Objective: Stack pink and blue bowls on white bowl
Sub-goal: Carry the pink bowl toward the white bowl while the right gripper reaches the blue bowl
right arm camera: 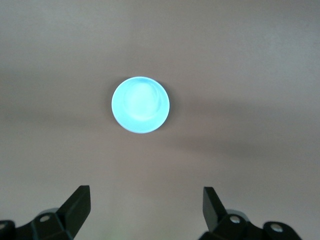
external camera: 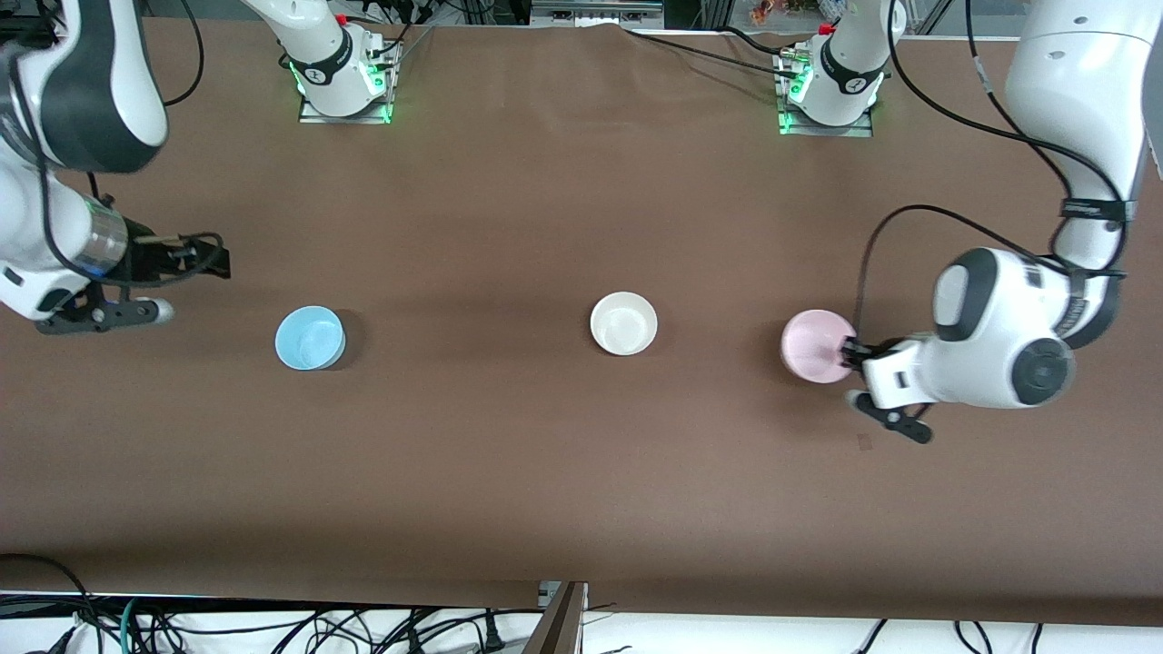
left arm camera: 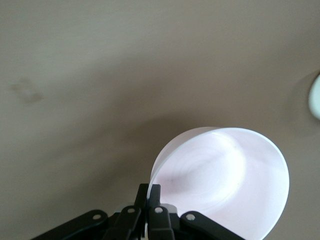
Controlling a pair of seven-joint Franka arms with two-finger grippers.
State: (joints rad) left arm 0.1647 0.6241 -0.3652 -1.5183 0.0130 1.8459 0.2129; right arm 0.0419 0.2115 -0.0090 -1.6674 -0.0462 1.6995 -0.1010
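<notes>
The pale pink bowl (external camera: 816, 345) is toward the left arm's end of the table. My left gripper (external camera: 852, 351) is shut on its rim, one finger inside and one outside. In the left wrist view the gripper (left arm camera: 149, 192) pinches the edge of the pink bowl (left arm camera: 225, 180). The white bowl (external camera: 623, 322) stands upright at the table's middle, and its edge shows in the left wrist view (left arm camera: 315, 97). The sky blue bowl (external camera: 310, 338) stands toward the right arm's end. My right gripper (external camera: 213, 259) is open and empty, apart from it. In the right wrist view the gripper (right arm camera: 146, 200) faces the blue bowl (right arm camera: 140, 104).
The brown table cover (external camera: 509, 454) carries only the white and blue bowls. The two arm bases (external camera: 341, 77) (external camera: 831, 86) stand at the edge farthest from the front camera. Cables hang along the nearest edge.
</notes>
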